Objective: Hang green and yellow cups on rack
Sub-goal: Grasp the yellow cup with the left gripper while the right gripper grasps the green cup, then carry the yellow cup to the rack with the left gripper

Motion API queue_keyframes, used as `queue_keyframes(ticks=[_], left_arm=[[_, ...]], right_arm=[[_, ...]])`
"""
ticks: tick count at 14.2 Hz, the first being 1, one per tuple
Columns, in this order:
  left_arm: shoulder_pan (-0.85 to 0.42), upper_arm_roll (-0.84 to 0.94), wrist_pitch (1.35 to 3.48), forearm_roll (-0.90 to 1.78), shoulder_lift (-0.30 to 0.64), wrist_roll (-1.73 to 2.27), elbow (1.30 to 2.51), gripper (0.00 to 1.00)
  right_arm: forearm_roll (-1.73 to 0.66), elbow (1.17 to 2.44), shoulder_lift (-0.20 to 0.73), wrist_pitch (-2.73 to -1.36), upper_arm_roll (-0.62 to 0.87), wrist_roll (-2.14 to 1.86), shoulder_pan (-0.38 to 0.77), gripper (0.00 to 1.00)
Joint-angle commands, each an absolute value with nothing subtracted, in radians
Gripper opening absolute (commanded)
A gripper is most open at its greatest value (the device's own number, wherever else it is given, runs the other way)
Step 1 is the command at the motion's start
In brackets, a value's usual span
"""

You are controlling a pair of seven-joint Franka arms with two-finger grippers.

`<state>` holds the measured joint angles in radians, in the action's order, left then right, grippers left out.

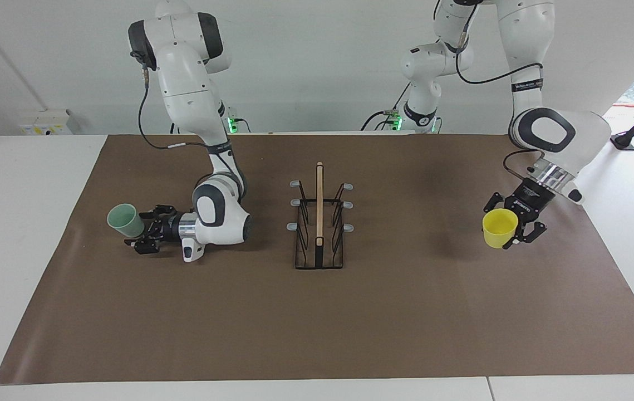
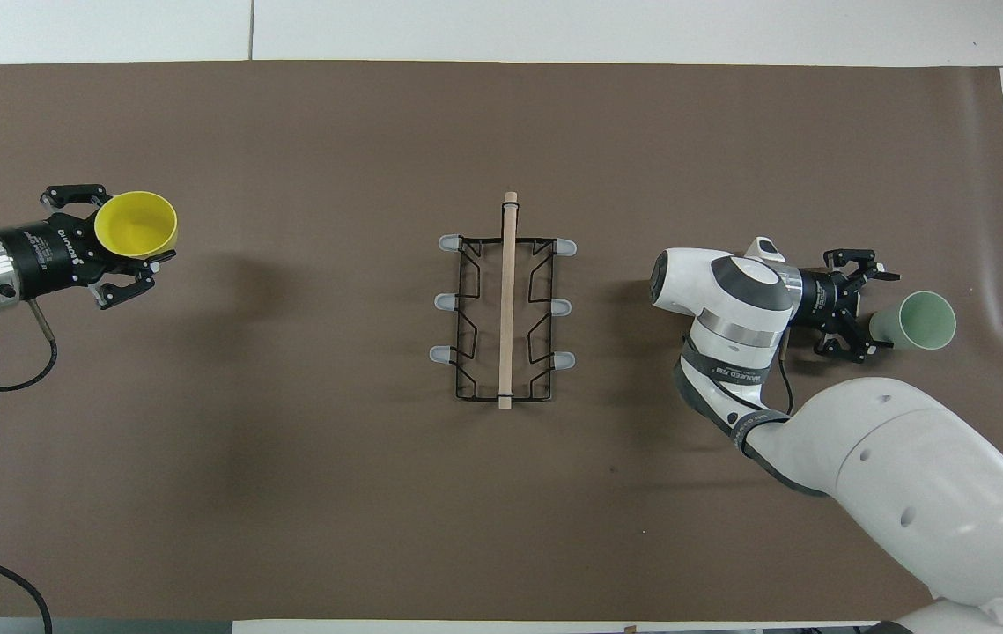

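Now the pick-up step: the left gripper (image 1: 509, 231), at the rack's (image 2: 503, 299) nine o'clock overhead, holds the yellow cup (image 1: 500, 229) clamped and raised. At three o'clock, the right gripper (image 1: 139, 236), fingers spread, straddles the green cup (image 1: 126, 221); next it should close.

A: What sits mid-frame?
B: The rack (image 2: 503, 313), its wooden bar (image 2: 507, 299) running up and down the picture, on the brown mat (image 2: 501, 132).
A: And at the left edge?
B: The left gripper (image 2: 118, 255) clamps the yellow cup (image 2: 136, 224), mouth facing up.
A: The right side?
B: The right gripper (image 2: 873, 310) reaches the green cup's (image 2: 917, 321) base, fingers spread either side of it.
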<state>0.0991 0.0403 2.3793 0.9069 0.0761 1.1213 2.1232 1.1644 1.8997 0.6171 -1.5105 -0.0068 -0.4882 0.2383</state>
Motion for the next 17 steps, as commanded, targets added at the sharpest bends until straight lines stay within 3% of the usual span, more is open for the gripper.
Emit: queue_keyframes(ticks=[1,8,9,11,13,14,16,17], left_arm=[[0.019,0.031,2.329,0.731,0.014,1.215,2.123,0.0],[-0.23,0.038,2.252,0.275,-0.057,1.351,2.059,0.0],[-0.264,0.038,2.228,0.2,-0.051,1.409,2.034,0.0],[-0.345,0.04,2.217,0.048,-0.048,1.518,2.019,0.0],[-0.406,0.04,2.215,-0.113,-0.051,1.619,2.017,0.0],[-0.429,0.04,2.207,-0.182,-0.052,1.662,2.016,0.0],[-0.477,0.04,2.188,-0.293,-0.052,1.715,2.016,0.0],[-0.51,0.04,2.145,-0.355,-0.048,1.758,2.016,0.0]], right_arm=[[1.197,1.959,0.588,-1.528,0.006,-0.509,0.215,1.0],[1.192,2.009,0.565,-1.535,0.006,-0.503,0.186,1.0],[1.189,2.01,0.565,-1.537,0.006,-0.502,0.183,0.96],[1.183,2.008,0.548,-1.561,0.008,-0.495,0.176,0.64],[1.181,2.01,0.532,-1.588,0.008,-0.499,0.167,0.54],[1.181,2.008,0.523,-1.595,0.008,-0.496,0.16,0.41],[1.133,1.988,0.496,-1.617,0.009,-0.492,0.143,0.03],[1.087,1.97,0.489,-1.62,0.009,-0.492,0.14,0.0]])
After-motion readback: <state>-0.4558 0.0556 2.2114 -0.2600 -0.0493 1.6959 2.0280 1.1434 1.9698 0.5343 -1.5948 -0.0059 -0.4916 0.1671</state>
